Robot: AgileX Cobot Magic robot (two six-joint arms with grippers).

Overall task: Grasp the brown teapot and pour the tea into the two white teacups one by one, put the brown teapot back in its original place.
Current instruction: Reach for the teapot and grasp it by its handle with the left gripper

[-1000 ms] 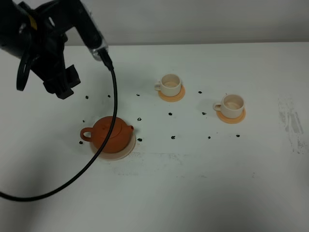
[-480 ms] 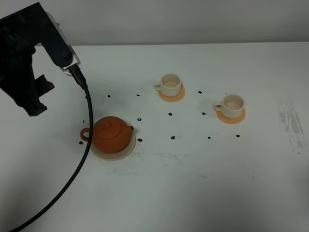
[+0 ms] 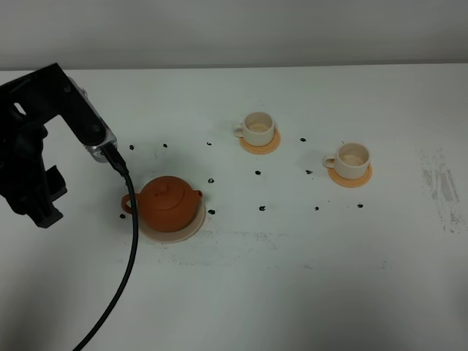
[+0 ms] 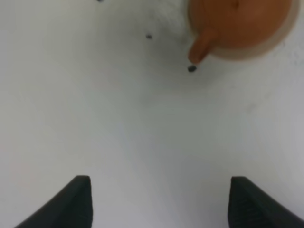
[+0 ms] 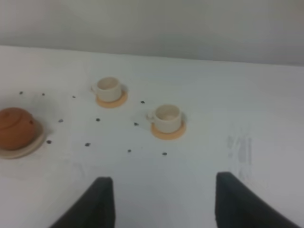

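Observation:
The brown teapot (image 3: 168,203) stands upright with its lid on, on the beige saucer (image 3: 186,228), left of the middle. Its loop handle points left. My left gripper (image 3: 45,205) hangs left of the teapot, apart from it, open and empty. The left wrist view shows its spread gripper (image 4: 159,204) with the teapot (image 4: 237,23) beyond. The two white teacups (image 3: 258,128) (image 3: 353,156) sit on orange coasters, and their insides look pale. The right gripper (image 5: 166,204) is open and empty, far from the cups (image 5: 108,88) (image 5: 167,116). It is outside the exterior view.
A black cable (image 3: 128,248) loops from the left arm down past the teapot's handle to the front edge. Small black dots (image 3: 262,208) mark the white table. A scuffed patch (image 3: 442,186) lies at the right.
The left arm has swung from the back left, above the teapot's side, down and toward the front left. The teapot and cups have not moved.

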